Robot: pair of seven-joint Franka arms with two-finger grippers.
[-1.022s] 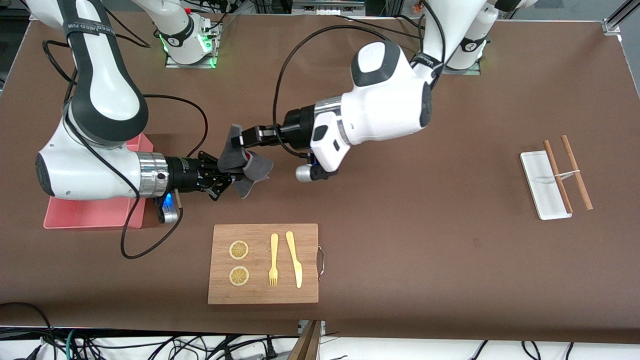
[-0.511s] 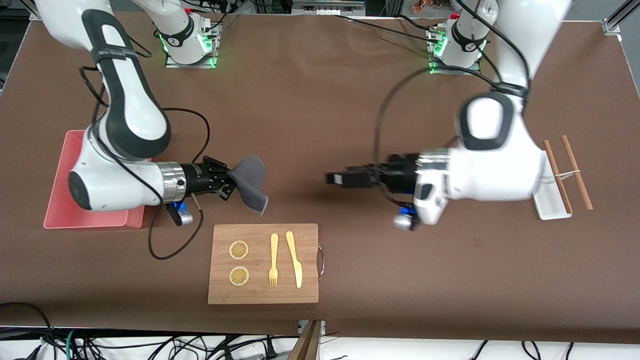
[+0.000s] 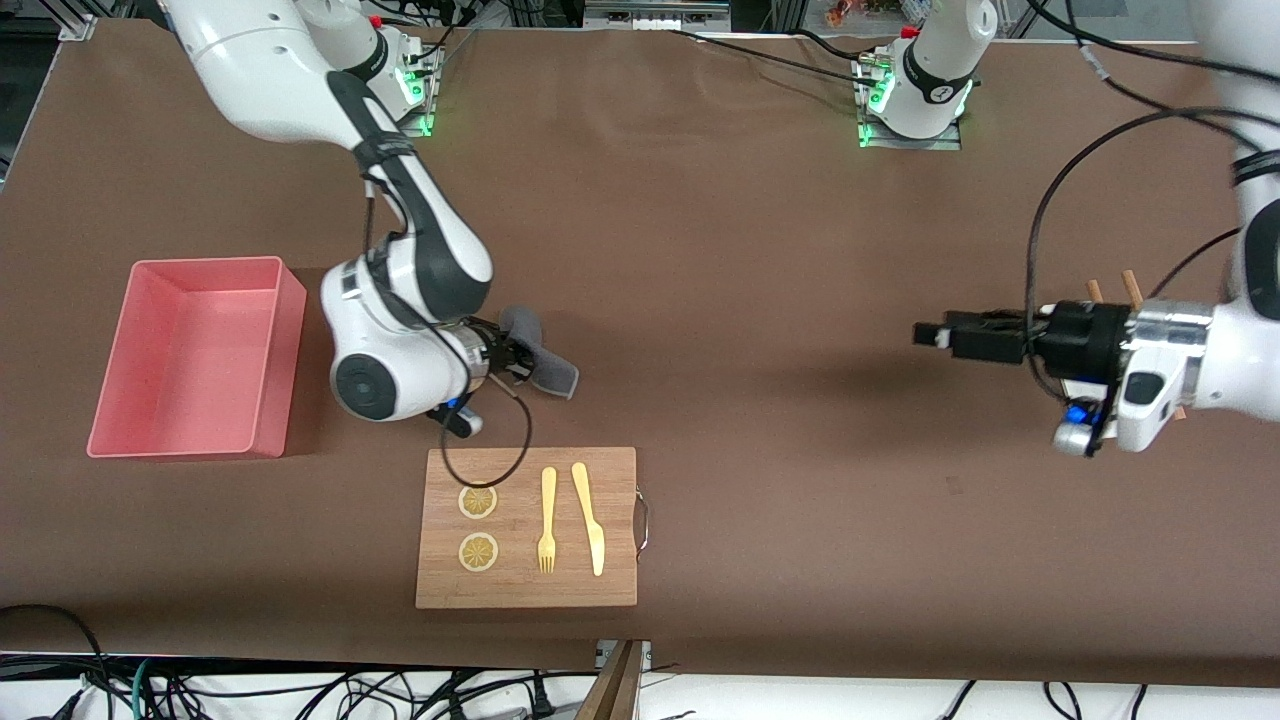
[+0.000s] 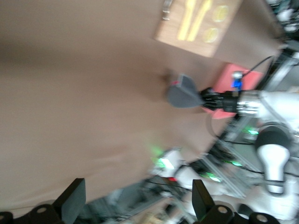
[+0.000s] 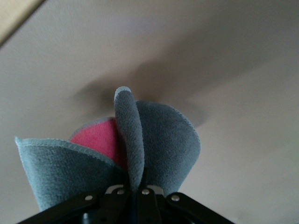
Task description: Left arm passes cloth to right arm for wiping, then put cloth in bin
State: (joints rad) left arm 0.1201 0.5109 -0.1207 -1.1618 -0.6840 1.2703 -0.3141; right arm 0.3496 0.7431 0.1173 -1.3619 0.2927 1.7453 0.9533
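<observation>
The dark grey cloth [image 3: 545, 368] hangs folded from my right gripper [image 3: 512, 358], which is shut on it just above the table, behind the wooden board and to the right of the bin in the front view. In the right wrist view the cloth [image 5: 159, 140] bunches between the jaws and shows a pink inner face. The pink bin [image 3: 292, 330] stands with nothing in it toward the right arm's end. My left gripper [image 3: 932, 335] is open and holds nothing, hovering over bare table toward the left arm's end. Its wrist view shows the cloth [image 4: 183, 92] far off in the right gripper [image 4: 212, 99].
A wooden board [image 3: 620, 480] with two lemon slices, a yellow fork [image 3: 546, 520] and a yellow knife [image 3: 589, 518] lies nearer the front camera than the cloth. Chopstick tips [image 3: 1093, 290] show above the left arm's wrist.
My left gripper opened, let go of the cloth and drew back toward its own end. The right arm kept the cloth and lowered it toward the table.
</observation>
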